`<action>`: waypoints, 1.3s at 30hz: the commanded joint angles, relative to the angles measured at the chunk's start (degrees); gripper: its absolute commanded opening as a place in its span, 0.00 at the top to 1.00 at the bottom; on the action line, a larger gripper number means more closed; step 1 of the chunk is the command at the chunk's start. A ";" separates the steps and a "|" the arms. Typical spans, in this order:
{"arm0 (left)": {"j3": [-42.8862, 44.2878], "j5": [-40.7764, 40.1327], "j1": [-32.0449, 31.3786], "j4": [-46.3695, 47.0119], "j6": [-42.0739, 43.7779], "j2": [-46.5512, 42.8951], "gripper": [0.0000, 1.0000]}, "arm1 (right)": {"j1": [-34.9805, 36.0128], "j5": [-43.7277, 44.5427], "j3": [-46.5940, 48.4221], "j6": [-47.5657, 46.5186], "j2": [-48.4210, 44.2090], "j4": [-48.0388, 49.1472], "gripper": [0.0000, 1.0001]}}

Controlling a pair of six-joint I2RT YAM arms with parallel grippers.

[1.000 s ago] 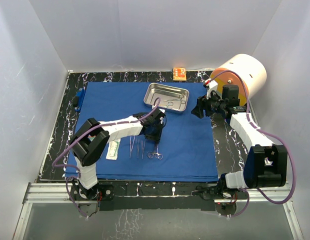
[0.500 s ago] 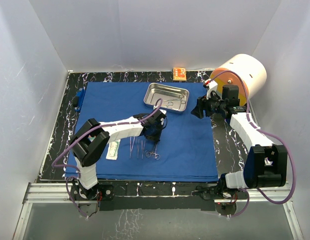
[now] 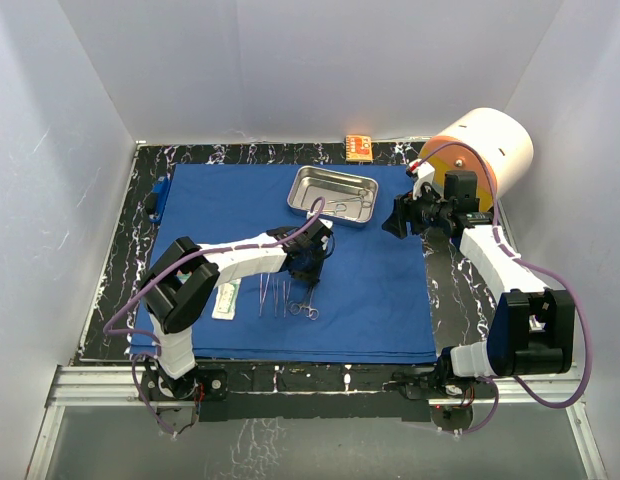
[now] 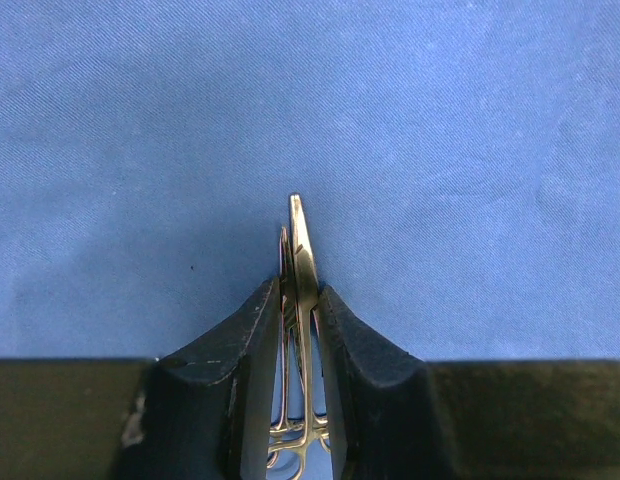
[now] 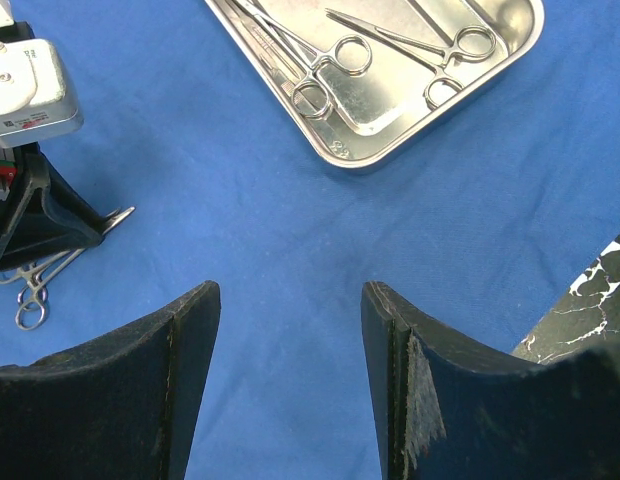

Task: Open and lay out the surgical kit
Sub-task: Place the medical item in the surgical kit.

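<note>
I watch from above and behind the arm bases, looking down over the whole black marbled table [image 3: 120, 260]. My left wrist camera sits close, with the royal-blue cloth wrap [image 4: 440, 150] just beyond its jaws. My right wrist camera rides higher and shares the shiny rectangular steel tray [image 5: 335, 152] ahead of its jaws with the top view.

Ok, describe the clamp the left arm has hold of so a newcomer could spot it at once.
Find the big blue cloth, then the short row of slender steel instruments near its front edge. At the row's right end is a ring-handled clamp; unlike the rest, which lie free, it is pinched in the black jaws of the left arm.
</note>
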 commanded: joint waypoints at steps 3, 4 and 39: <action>-1.08 1.33 -0.79 -5.19 -0.02 -2.18 0.82 | -0.34 -1.22 0.72 -0.26 -0.53 1.37 0.44; -1.00 1.46 -0.76 -5.10 0.13 -2.27 0.82 | -0.34 -1.20 0.68 -0.26 -0.54 1.39 0.44; -1.87 0.88 -0.97 -1.43 7.55 -5.04 0.79 | -0.33 -1.60 0.87 -0.30 -0.41 1.00 0.43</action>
